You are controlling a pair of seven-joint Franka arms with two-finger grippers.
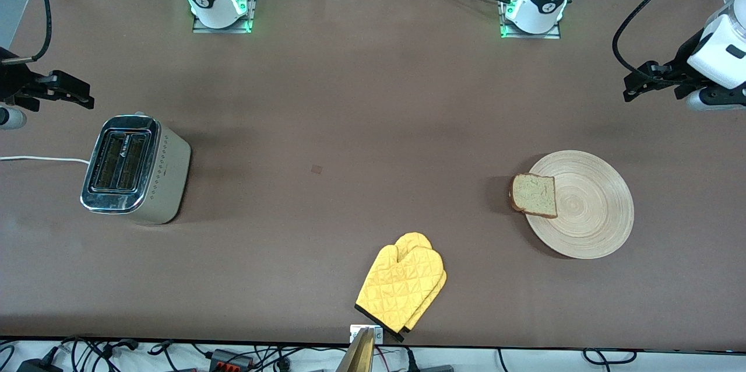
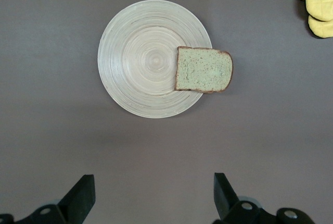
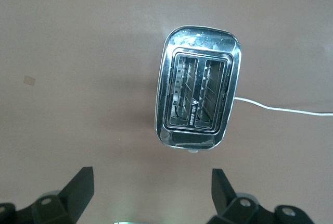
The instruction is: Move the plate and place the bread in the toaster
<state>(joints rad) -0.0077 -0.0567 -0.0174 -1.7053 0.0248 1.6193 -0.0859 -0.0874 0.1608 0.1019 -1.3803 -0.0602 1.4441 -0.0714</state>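
The round light-wood plate (image 1: 594,214) lies toward the left arm's end of the table. The bread (image 1: 534,195), a tan slice with a dark crust, rests half on the plate's rim and overhangs it toward the right arm's end. The chrome-topped toaster (image 1: 135,168) stands at the right arm's end, both slots empty. My left gripper (image 1: 635,83) hangs open above bare table, apart from the plate. In the left wrist view the plate (image 2: 140,78) and bread (image 2: 203,69) lie well clear of the open left gripper (image 2: 154,193). My right gripper (image 1: 81,92) is open over the table beside the toaster (image 3: 199,94), its own view showing the right gripper (image 3: 151,187) with nothing in it.
A pair of yellow oven mitts (image 1: 402,287) lies near the table's front edge, at mid-length. The toaster's white cord (image 1: 35,158) runs off the right arm's end. A small tape square (image 1: 316,169) marks the table's middle. Both arm bases (image 1: 218,2) stand along the back edge.
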